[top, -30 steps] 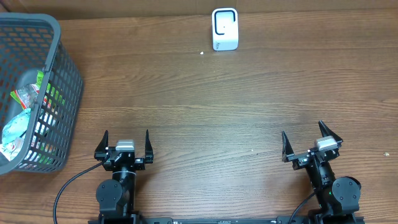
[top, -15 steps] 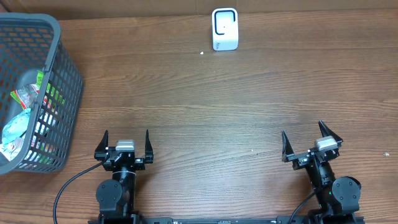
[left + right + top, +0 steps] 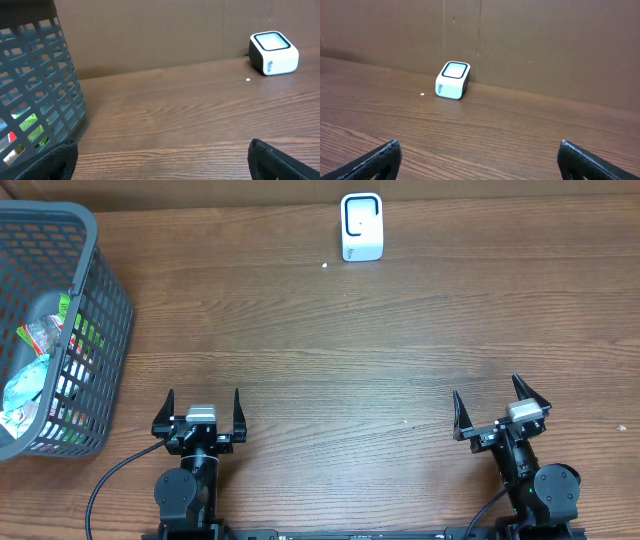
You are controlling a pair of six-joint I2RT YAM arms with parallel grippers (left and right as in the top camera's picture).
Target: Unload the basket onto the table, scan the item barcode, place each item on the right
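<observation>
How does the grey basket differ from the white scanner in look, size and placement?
The basket is dark grey open lattice; the scanner is a solid white box with a dark-rimmed window. The basket is much larger than the scanner. The basket sits at the left of the table, holding packaged items; the scanner stands at the far edge, holding nothing. Both rest on that wooden surface.

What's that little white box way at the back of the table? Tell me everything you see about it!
It is a small white scanner, boxy with rounded corners, and it looks like smooth plastic. Its top face is a pale window ringed in black. One side carries small print, too tiny to read. It stands upright on the wooden table at the far edge, close to the brown cardboard wall. Nothing but the table touches it.
</observation>
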